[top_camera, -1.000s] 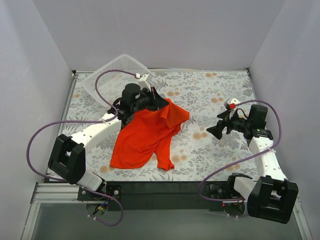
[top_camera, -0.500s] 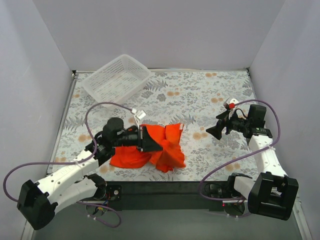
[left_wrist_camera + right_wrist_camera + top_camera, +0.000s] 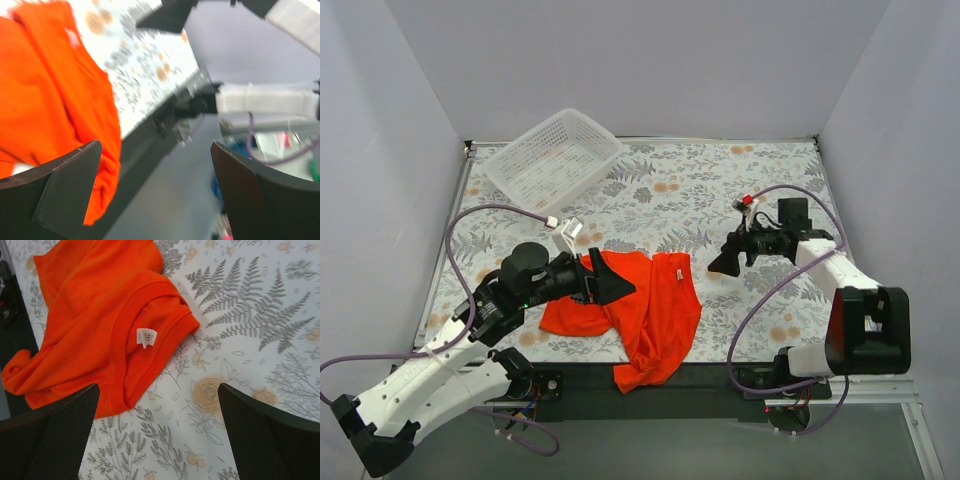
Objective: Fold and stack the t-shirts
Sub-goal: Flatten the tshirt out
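Top external view is showing the table (image 3: 740,190) with the t-shirt (image 3: 655,310) now dragged from the middle to the near edge. It is lying rumpled, one end spilling over, so it is likely needing respreading before folding. A white basket (image 3: 555,155) is sitting far left, well apart. The left jaws are gaping empty beside the cloth. The right jaws, equally wide and empty, are nearing the collar label (image 3: 146,336).

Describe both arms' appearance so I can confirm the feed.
The left arm and right arm: white shells, black joints and bases. The left pincer and right pincer: black wedge fingers, mesh-textured inside. A purple cable loops along each arm.
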You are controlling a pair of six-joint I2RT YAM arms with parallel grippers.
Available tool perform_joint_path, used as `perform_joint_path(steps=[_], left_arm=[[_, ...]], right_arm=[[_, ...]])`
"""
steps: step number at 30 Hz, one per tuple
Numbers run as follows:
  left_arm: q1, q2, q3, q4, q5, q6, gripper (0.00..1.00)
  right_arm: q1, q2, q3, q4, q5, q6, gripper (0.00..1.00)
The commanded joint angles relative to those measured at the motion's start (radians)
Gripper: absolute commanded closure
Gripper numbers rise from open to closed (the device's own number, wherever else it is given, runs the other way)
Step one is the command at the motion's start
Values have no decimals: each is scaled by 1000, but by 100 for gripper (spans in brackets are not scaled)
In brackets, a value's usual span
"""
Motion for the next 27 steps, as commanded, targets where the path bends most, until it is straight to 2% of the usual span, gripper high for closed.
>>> perform_joint_path(steps=[1,5,9,13,19,21,22,23,24,25,27], left_arm=[[-1,34,-31,-115,-285,31,15],[0,65,-71,-129,-450,-35,14],[0,47,-113,-142,-565,-127,11],[0,5,-166,-142,-625,-209,10],[2,-42,-202,-170,-676,-266,9],[2,-47,-206,-161,-674,-270,9],[2,-47,-205,-158,-676,-269,9],[2,-45,-202,-158,-679,-269,9],[2,-44,-199,-161,-683,-267,9],[2,-45,-193,-162,-686,-263,9],[2,-47,-174,-162,-691,-247,9]], right_arm=[[96,119,97,2,67,137,10],[123,283,212,23,96,216,10],[161,421,286,3,55,280,13],[205,519,295,-8,-14,300,23],[238,547,303,-12,-74,319,38],[238,547,332,-21,-90,317,59],[239,538,353,-37,-90,278,83],[238,527,379,-73,-81,245,94],[238,497,446,-137,-68,212,99],[238,474,483,-191,-32,157,99],[229,397,606,-359,11,-55,99]])
